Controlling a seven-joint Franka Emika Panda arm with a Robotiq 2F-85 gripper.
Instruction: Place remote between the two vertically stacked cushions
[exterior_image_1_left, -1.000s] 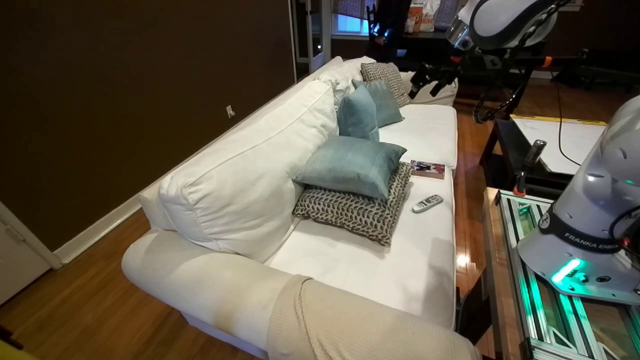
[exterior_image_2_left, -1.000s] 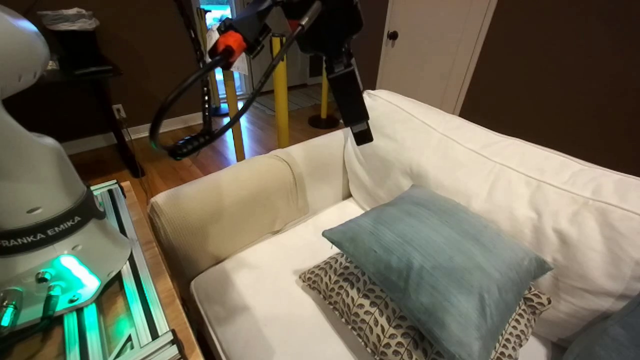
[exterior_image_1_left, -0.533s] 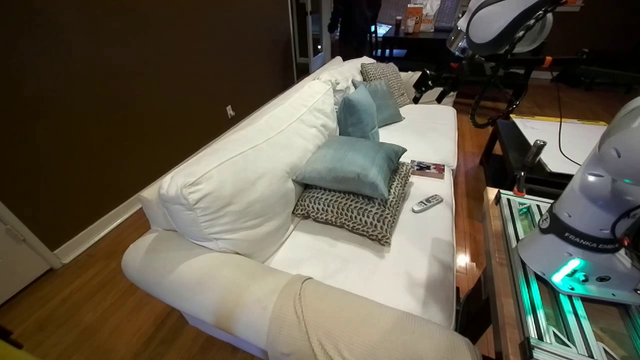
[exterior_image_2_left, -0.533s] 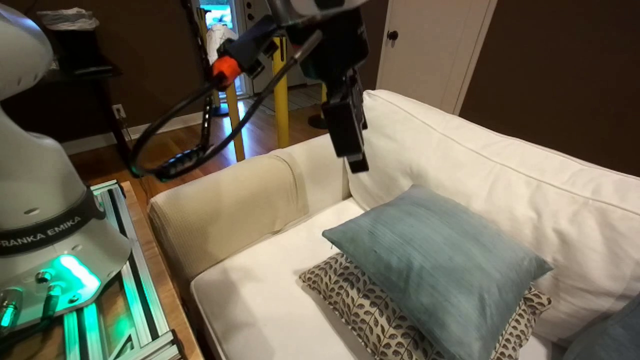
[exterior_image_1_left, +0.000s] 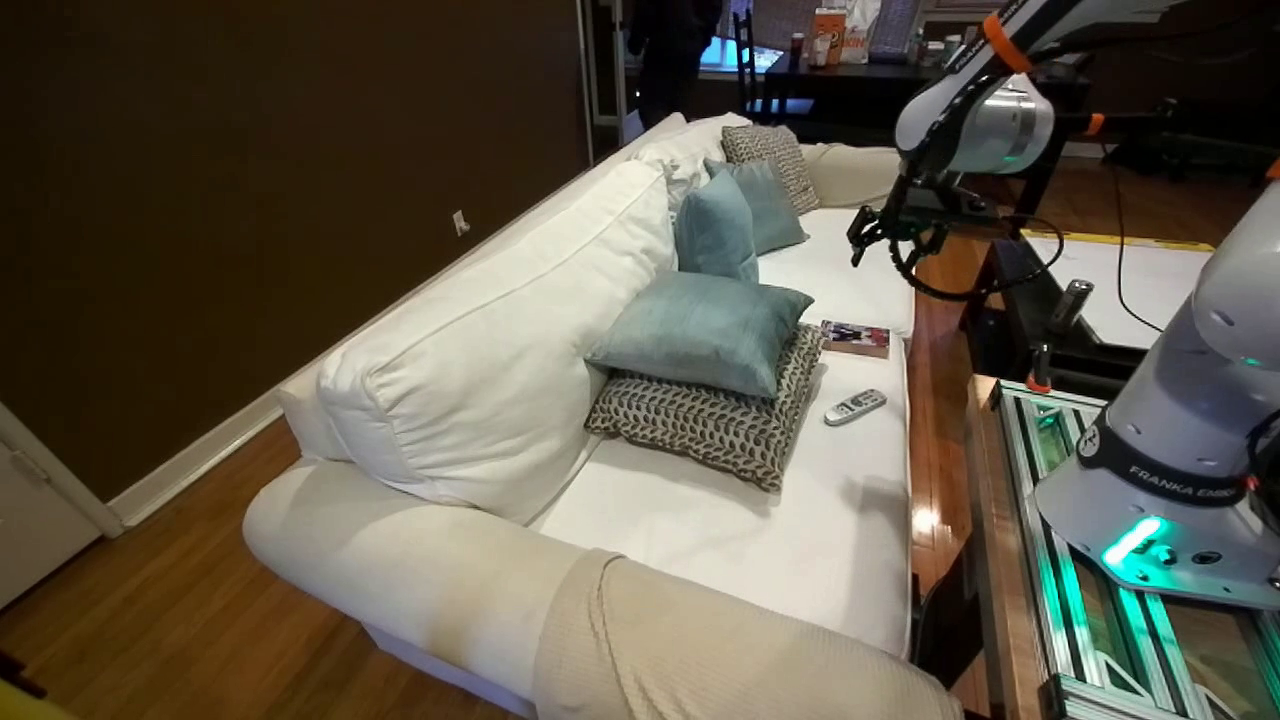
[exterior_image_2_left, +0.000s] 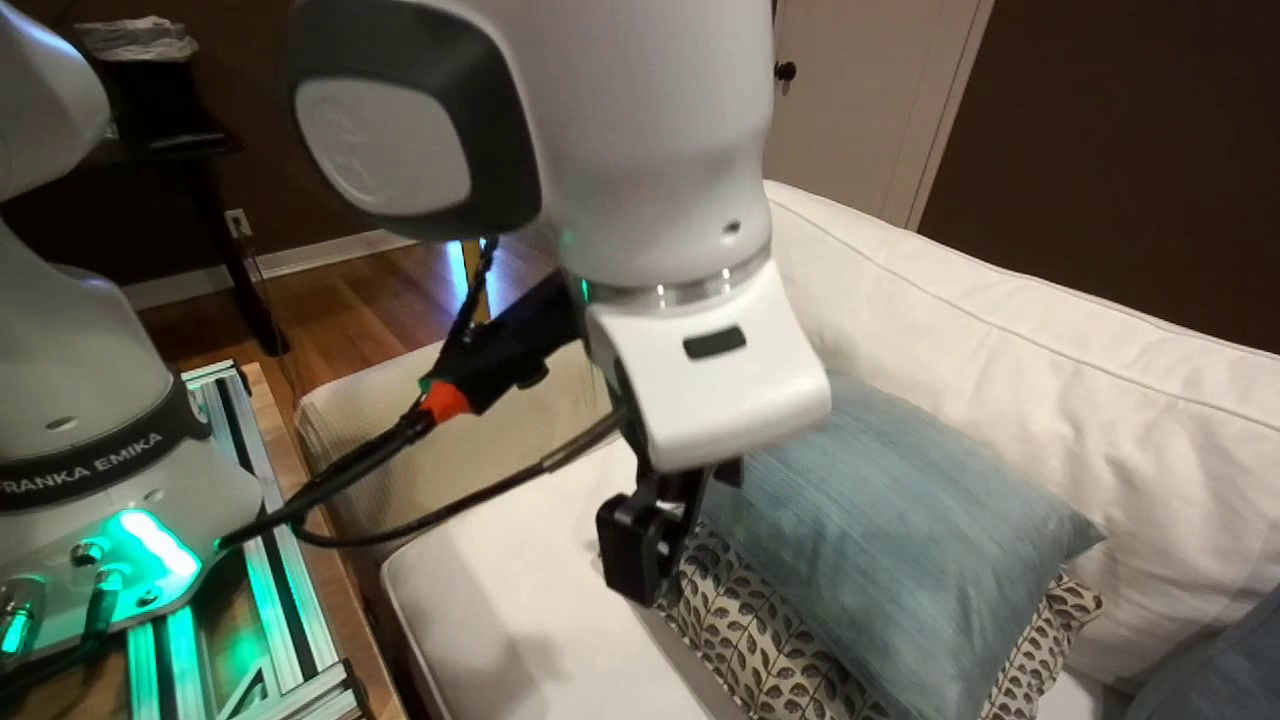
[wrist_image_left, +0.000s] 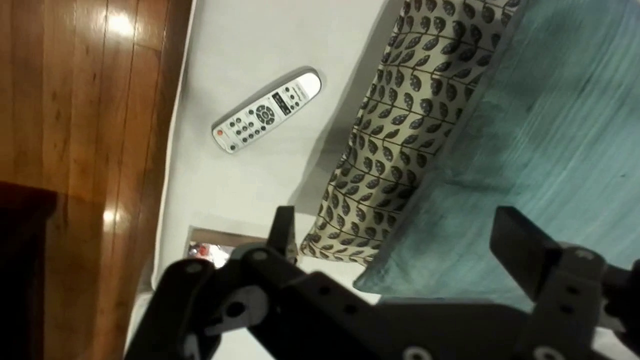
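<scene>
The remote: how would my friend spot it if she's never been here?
Find the long white sofa, then the blue cushion lying on a leaf-patterned cushion. Between that pile and the sofa's front edge lies the remote. It's slim and pale grey with small dark buttons, unlike the book-like thing with a colourful picture nearby.

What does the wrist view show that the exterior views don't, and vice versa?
Only the wrist view: a discernible red button on the remote.
Only the exterior views: robot base, sofa armrest, brown wall.
Both: light-blue cushion on the leaf-patterned cushion, white sofa seat, tool; remote too, in an exterior view.
</scene>
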